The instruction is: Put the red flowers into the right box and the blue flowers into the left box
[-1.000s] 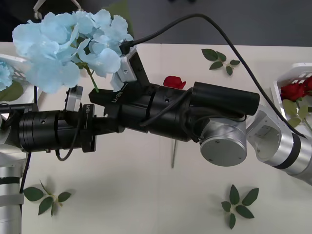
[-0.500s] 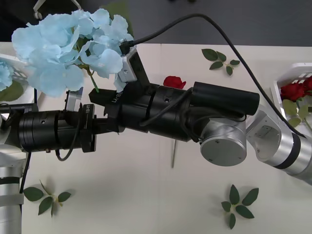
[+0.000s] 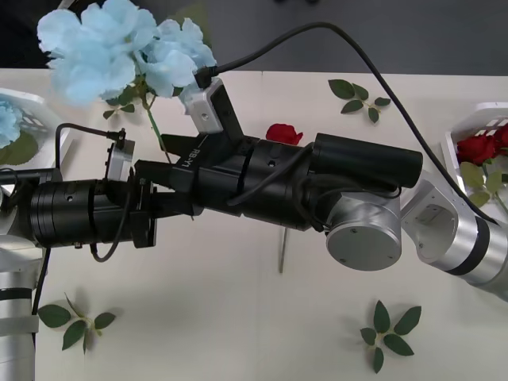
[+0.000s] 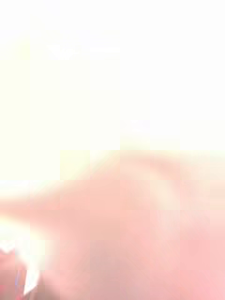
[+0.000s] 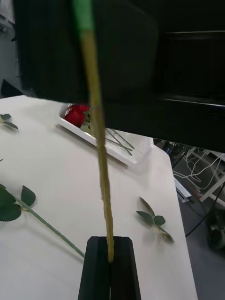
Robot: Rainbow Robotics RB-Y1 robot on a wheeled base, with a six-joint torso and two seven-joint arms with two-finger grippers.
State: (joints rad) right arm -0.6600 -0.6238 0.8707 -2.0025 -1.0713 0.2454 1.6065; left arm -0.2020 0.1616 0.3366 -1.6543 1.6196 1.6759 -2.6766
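A blue flower (image 3: 119,48) stands high over the table's far left, its thin stem (image 3: 156,131) running down to where the two arms meet. In the left wrist view my left gripper (image 5: 110,262) is shut on the stem (image 5: 99,154). My right gripper (image 3: 155,169) reaches across from the right, right beside the same stem. Another blue flower (image 3: 6,123) lies in the left box (image 3: 36,111). One red flower (image 3: 283,133) lies on the table behind the right arm. More red flowers (image 3: 479,148) lie in the right box (image 3: 468,127).
Loose leaf sprigs lie at the far right (image 3: 357,99), the near right (image 3: 389,333) and the near left (image 3: 75,321). The right arm's black forearm (image 3: 317,182) spans the table's middle. A leafy green stem (image 5: 51,229) lies on the table below the left gripper.
The blue flower head has swung up and to the right, its stem now steeper. The right gripper has opened about halfway. The left arm has stayed put.
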